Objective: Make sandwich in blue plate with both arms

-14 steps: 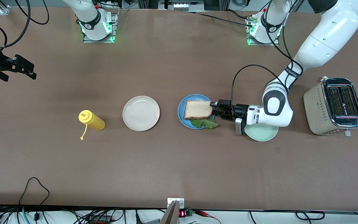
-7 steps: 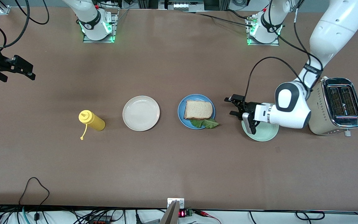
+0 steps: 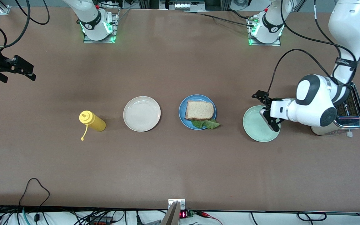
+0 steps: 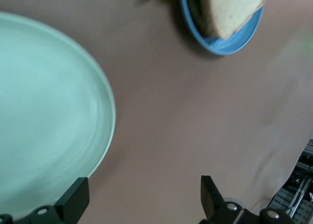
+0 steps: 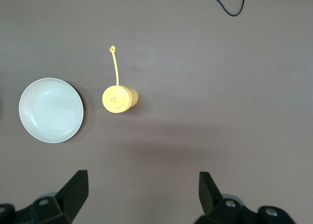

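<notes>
Finishing up, we leave the toasted-bread sandwich [image 3: 200, 111] resting on the round blue plate [image 3: 182, 113]; left gripper [image 3: 265, 105], over the mint-green plate [image 3: 255, 128], and waiting right gripper [image 3: 17, 69] gape empty, so we retreat high.

White arms [image 3: 316, 104], grey joints, black cables

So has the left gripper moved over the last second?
Yes. The left gripper, open, has drawn back from the blue plate and is over the mint plate, toward the toaster.
</notes>
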You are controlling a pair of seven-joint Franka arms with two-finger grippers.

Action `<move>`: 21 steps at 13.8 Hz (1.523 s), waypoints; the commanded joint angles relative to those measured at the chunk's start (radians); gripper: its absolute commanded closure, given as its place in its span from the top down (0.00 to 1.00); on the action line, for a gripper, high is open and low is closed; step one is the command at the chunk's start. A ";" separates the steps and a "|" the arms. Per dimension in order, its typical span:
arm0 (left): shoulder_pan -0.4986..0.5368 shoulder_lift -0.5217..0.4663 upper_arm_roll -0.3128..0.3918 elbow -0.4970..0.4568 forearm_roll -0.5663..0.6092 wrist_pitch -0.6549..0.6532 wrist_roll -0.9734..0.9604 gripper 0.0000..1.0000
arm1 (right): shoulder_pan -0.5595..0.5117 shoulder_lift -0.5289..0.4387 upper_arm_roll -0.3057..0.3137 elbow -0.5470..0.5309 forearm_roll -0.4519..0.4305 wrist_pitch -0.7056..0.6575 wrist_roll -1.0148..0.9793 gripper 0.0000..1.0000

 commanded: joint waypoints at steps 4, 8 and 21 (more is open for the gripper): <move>-0.037 -0.068 -0.016 0.148 0.210 -0.290 -0.307 1.00 | 0.006 -0.007 -0.005 -0.001 -0.001 -0.002 0.013 1.00; -0.123 -0.070 -0.016 0.372 0.275 -0.575 -0.526 1.00 | 0.006 -0.007 -0.005 -0.003 -0.001 -0.002 0.013 1.00; -0.441 -0.508 0.521 0.118 0.092 -0.101 -0.656 1.00 | 0.006 -0.007 -0.005 -0.003 -0.001 -0.002 0.013 1.00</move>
